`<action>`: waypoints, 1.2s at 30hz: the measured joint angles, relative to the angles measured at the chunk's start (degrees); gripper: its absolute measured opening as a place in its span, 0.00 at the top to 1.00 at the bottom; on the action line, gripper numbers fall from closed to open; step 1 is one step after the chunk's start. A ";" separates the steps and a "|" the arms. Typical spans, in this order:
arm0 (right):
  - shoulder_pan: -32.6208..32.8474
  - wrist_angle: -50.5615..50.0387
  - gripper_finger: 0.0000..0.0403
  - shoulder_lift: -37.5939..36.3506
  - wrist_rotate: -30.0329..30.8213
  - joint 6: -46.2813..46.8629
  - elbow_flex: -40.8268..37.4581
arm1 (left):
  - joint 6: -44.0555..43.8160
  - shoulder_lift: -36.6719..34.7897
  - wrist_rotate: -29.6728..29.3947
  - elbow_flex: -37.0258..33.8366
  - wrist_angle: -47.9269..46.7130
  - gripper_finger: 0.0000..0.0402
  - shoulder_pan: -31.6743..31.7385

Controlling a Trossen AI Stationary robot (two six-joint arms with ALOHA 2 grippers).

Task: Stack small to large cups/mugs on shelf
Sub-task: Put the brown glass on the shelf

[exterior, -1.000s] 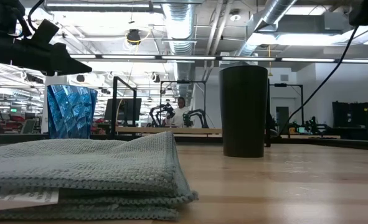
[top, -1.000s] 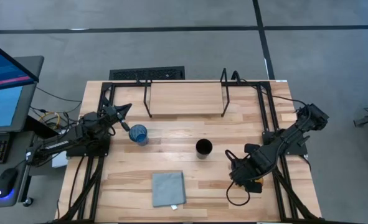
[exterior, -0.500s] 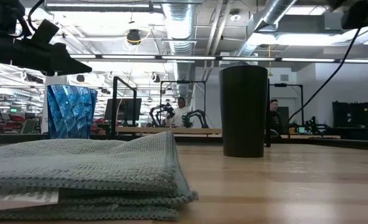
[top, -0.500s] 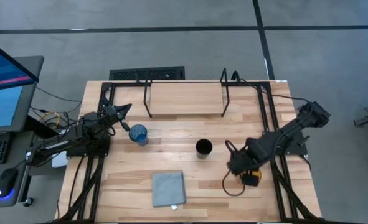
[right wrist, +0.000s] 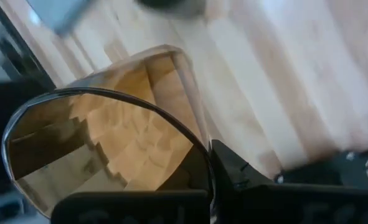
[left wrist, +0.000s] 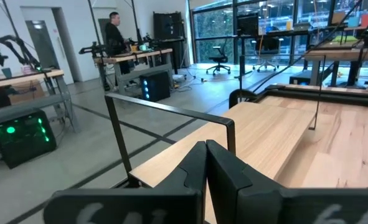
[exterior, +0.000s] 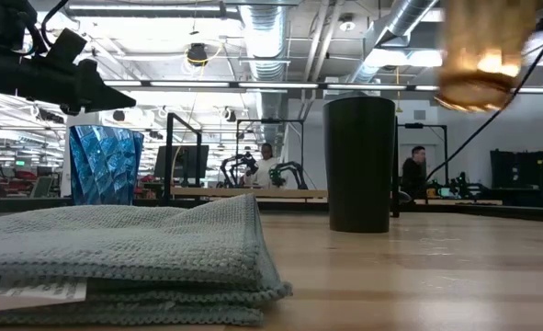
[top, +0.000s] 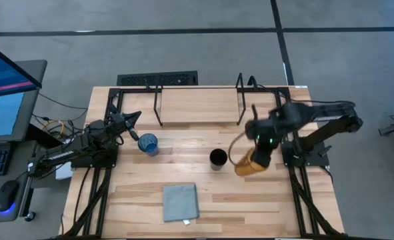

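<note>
Right arm: reaches in from the counter's right edge, elbow bent, wrist turned toward the middle of the counter (top: 137, 193).
Right pincer (top: 260, 148): pinching the amber cup (top: 248, 164), one finger (right wrist: 233, 171) pressed against the cup's wall beside the rim.
Amber cup: held tilted in the air, clear of the wood, just to the right of the black cup (top: 218, 159); in the low view it hangs high at the right, above the black cup's rim (exterior: 478, 55).
Left arm: lies low along the counter's left side, forearm angled toward the shelf (top: 197, 105).
Left pincer (top: 131, 120): fingers pressed together, empty, just beside the blue cup (top: 148, 144) and not touching it.
Black cup: upright near the counter's centre, in front of the shelf.
Blue cup: upright on the left, well apart from the black one.
Shelf: stands along the counter's back edge with nothing on its board.
Cloth (top: 181, 202): folded flat near the front edge.
Hard to make out: the amber cup is smeared in the low view, its top cut off by the frame; the second right finger is hidden behind the cup.
</note>
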 joint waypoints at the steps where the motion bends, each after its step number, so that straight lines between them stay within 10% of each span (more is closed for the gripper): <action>1: -1.72 -0.17 0.97 -0.05 0.32 -1.14 1.51 | 0.01 0.00 0.00 0.00 0.01 1.00 0.00; 22: -40.60 0.09 0.97 17.88 10.12 -25.92 29.64 | 0.36 0.17 -0.02 0.00 0.01 1.00 0.00; 36: -44.95 0.04 0.97 31.14 3.97 -27.02 36.22 | 0.33 0.17 -0.03 0.00 -0.02 1.00 0.01</action>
